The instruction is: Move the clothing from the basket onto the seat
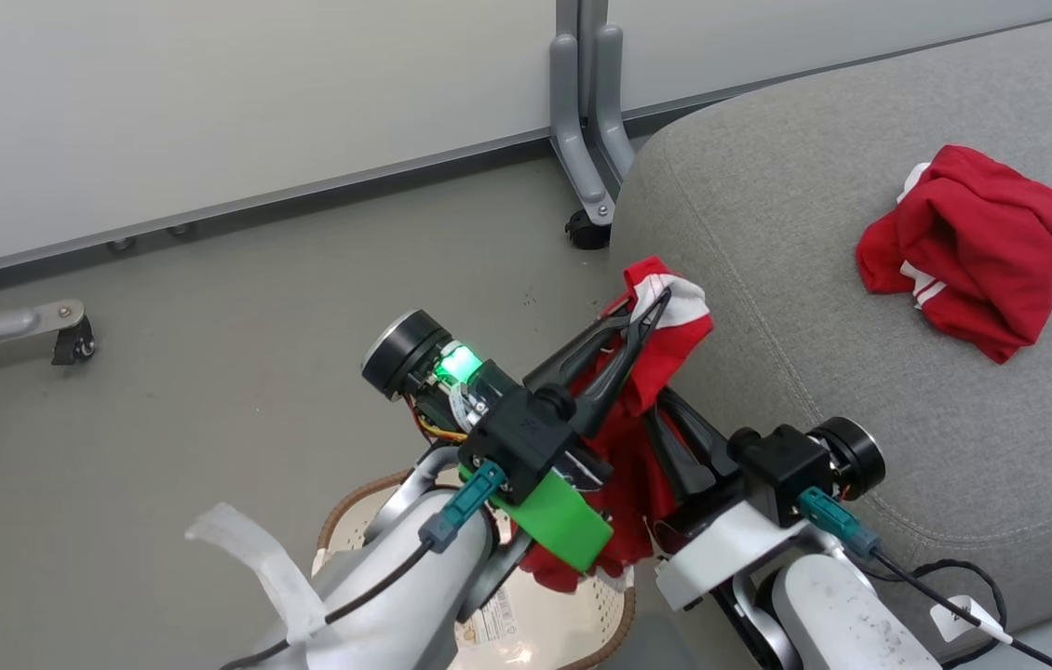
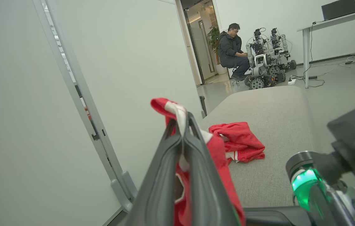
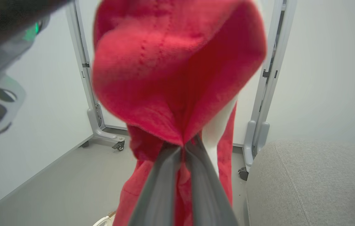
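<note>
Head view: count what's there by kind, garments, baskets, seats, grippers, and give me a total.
Red garments: 2 (loose garment lying on the seat; held garment)
Basket: 1
Seat: 1
Grippers: 2 (left gripper, right gripper, both shut on the held garment)
Total: 6

Head camera looking down, wrist cameras close-up, all sharing the seat
</note>
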